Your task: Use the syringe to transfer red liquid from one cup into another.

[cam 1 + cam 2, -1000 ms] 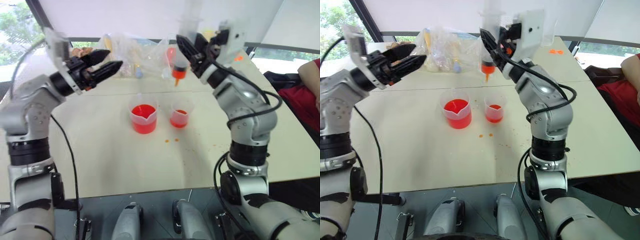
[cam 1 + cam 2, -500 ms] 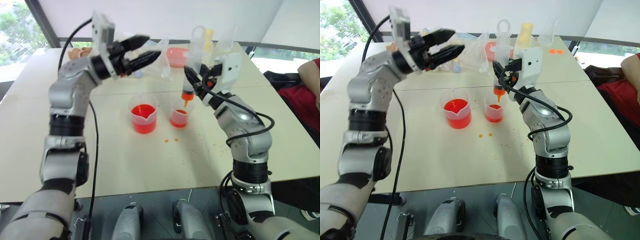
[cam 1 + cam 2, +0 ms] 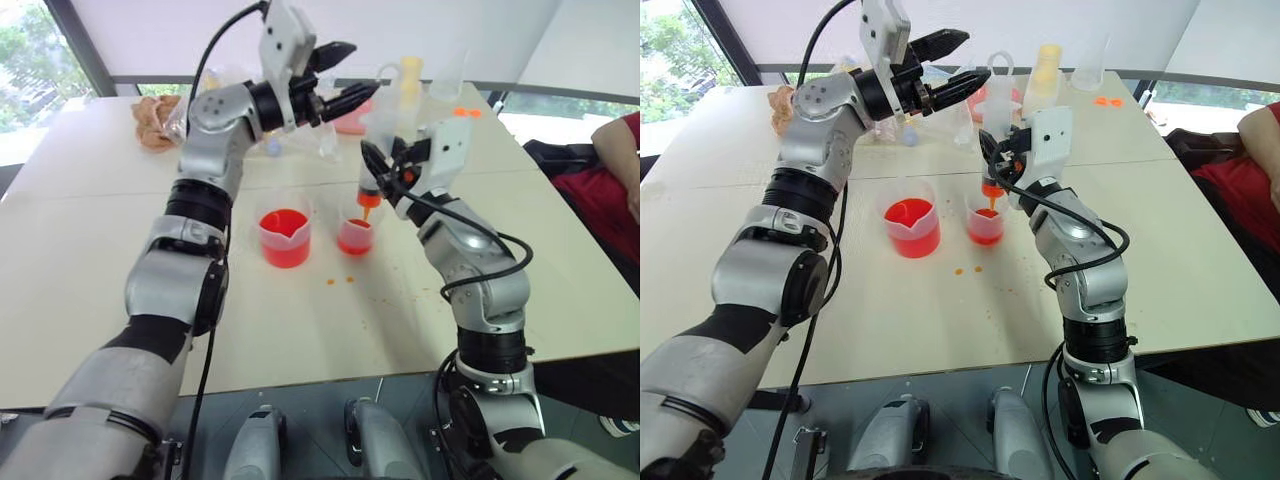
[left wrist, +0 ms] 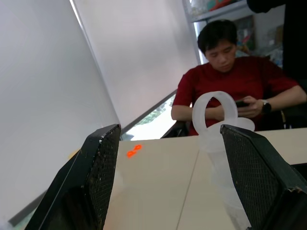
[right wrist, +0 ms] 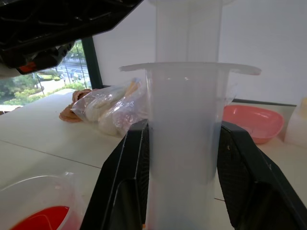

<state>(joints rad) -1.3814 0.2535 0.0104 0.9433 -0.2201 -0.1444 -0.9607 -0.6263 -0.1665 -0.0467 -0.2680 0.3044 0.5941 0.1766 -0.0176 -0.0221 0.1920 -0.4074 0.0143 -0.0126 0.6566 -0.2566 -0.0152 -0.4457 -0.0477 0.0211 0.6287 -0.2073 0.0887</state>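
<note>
Clear plastic syringe (image 3: 381, 150) stands upright, orange-red nozzle over the smaller cup (image 3: 355, 235).

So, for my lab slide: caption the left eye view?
Right end effector holds the syringe upright over the smaller cup; left end effector open near its plunger.

The right gripper (image 5: 184, 191) is clamping the large clear plastic syringe (image 5: 184, 143), its two black jaws pressing against either side of the thick upright barrel. The barrel's flat flange is spreading wide above the jaws, with the plunger shaft rising from it. A black part of the other arm (image 5: 57, 24) is hanging overhead. A clear spouted cup holding red liquid (image 5: 36, 220) is sitting on the pale surface (image 5: 43, 143). Beyond it, crumpled clear plastic bags (image 5: 112, 108) and a pink bowl (image 5: 252, 122) are lying near the window.
</note>
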